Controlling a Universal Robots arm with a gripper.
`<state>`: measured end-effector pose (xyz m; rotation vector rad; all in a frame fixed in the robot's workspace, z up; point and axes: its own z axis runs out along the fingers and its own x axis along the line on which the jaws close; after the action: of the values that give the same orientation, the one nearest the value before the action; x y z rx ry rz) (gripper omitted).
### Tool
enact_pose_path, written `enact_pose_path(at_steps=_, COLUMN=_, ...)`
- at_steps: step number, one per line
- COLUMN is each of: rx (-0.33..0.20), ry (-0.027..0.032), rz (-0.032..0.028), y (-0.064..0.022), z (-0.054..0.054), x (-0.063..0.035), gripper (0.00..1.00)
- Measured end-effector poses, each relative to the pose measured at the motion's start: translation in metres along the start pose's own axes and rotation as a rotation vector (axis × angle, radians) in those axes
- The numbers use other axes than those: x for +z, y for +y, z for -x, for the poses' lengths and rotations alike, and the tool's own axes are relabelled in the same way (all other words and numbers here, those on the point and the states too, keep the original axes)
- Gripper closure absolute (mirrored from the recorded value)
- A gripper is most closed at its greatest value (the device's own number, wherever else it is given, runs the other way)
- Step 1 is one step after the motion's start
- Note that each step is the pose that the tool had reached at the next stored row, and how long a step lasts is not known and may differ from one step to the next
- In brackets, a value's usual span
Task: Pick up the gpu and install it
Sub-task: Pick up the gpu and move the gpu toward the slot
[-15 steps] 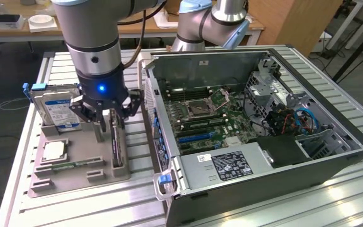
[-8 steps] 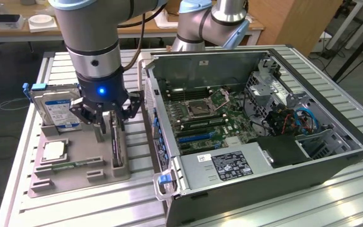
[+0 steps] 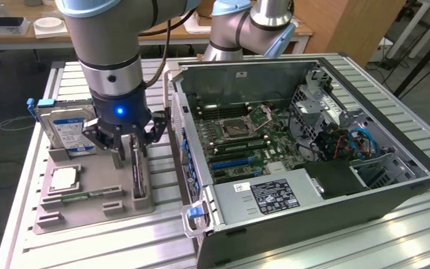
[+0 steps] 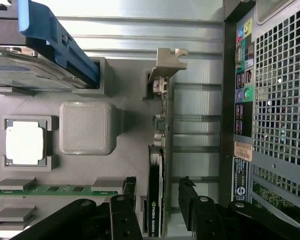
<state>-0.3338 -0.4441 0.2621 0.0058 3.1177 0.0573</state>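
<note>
Between the spread fingers (image 4: 124,202) of the gripper (image 4: 157,210), the gpu (image 4: 155,185) stands on edge in a slot of the grey holder (image 4: 135,125). Neither finger seems to touch it. White lettering on its edge reads NVIDIA QUADRO.

If the jaws close off-centre, one finger would likely push the thin card sideways and wedge it in the slot. The silver bracket (image 4: 167,62) sits in a notch, so a tilted lift could snag it there.

In the exterior view the holder lies at eight o'clock, with the hard drive (image 3: 67,126) at nine. I cannot read its blue-white label. The open computer case (image 3: 312,224) stands just beside the gripper at three o'clock, close enough to be struck. Its stickers are too small to read.
</note>
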Motion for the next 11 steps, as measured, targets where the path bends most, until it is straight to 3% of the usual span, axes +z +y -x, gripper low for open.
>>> enact_pose_path(at_steps=11, rx=0.000, ry=0.0000, rz=0.0000, y=-0.0011, z=-0.0009, x=0.0095, gripper=0.53)
